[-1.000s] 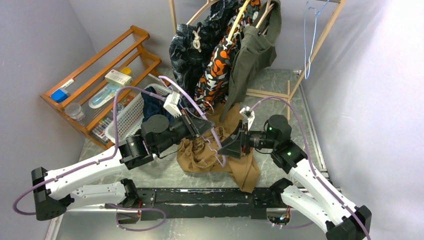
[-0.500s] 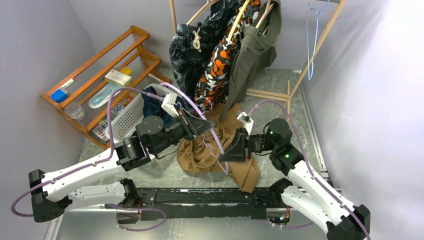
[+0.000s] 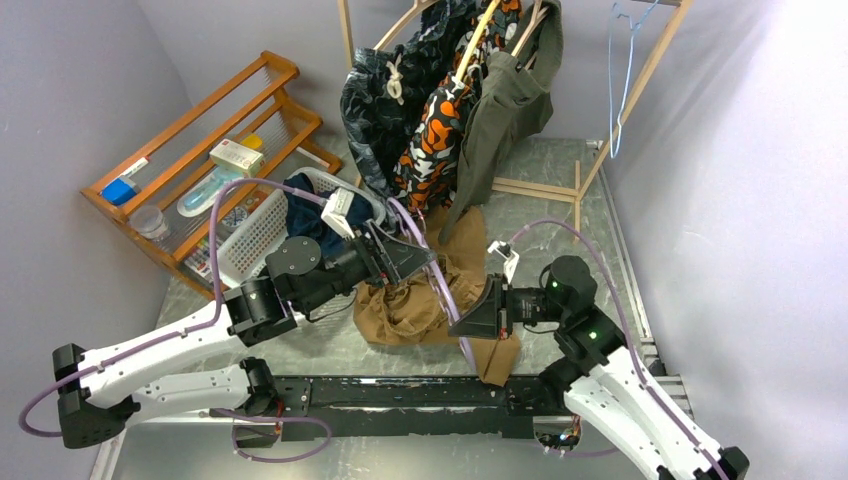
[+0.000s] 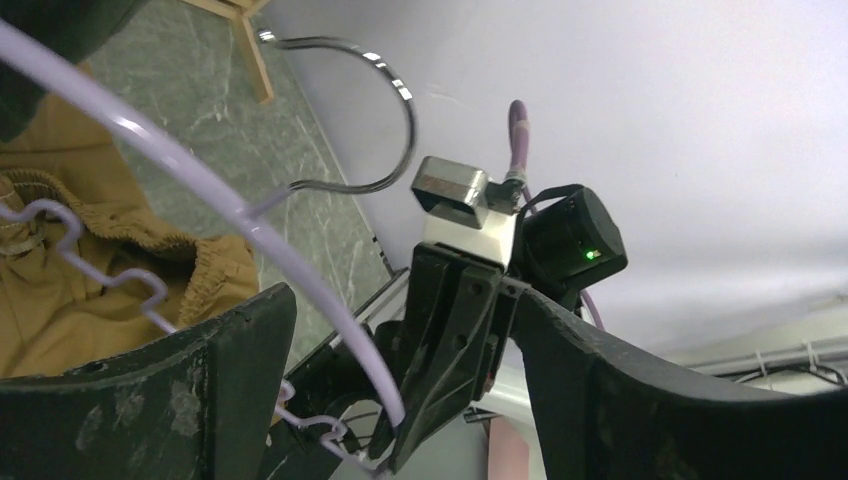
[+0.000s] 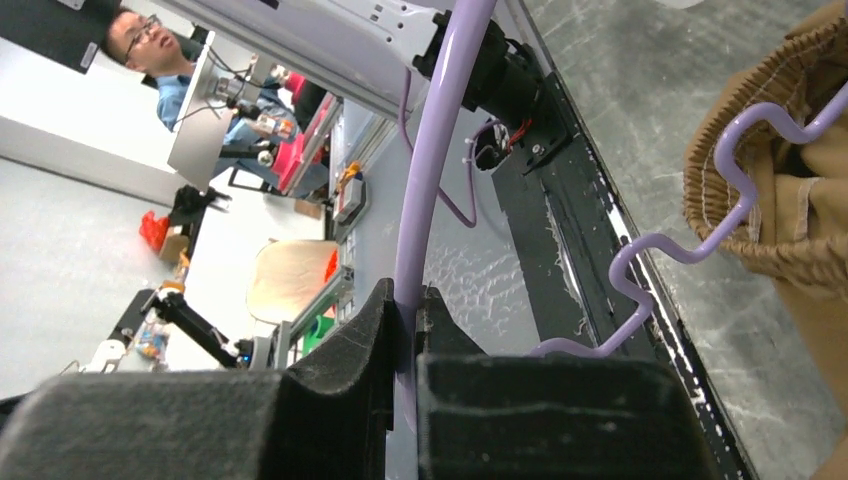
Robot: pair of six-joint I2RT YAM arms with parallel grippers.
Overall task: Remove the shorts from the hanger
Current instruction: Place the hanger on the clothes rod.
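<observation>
Top external view and both wrist views are compared with the moment before: the lilac hanger (image 5: 437, 160) has been passed across. It was let go by the left gripper (image 4: 400, 400), whose jaws are now spread wide with the hanger bar running loose between them. It is now pinched by the right gripper (image 5: 405, 320), which is pressed together on the bar. The tan shorts (image 3: 395, 315) are lying crumpled on the table (image 3: 540, 160) between the arms. The wavy lower wire is held clear above the waistband, so the removal is judged finished. The surface is grey and marbled. Behind, three other pairs (image 3: 435, 130) are hung on a wooden rack (image 3: 657, 55). A white basket (image 3: 250, 240) and a wooden shelf (image 3: 200, 115) are placed at the left, and the scene is closed in by plain grey walls.
</observation>
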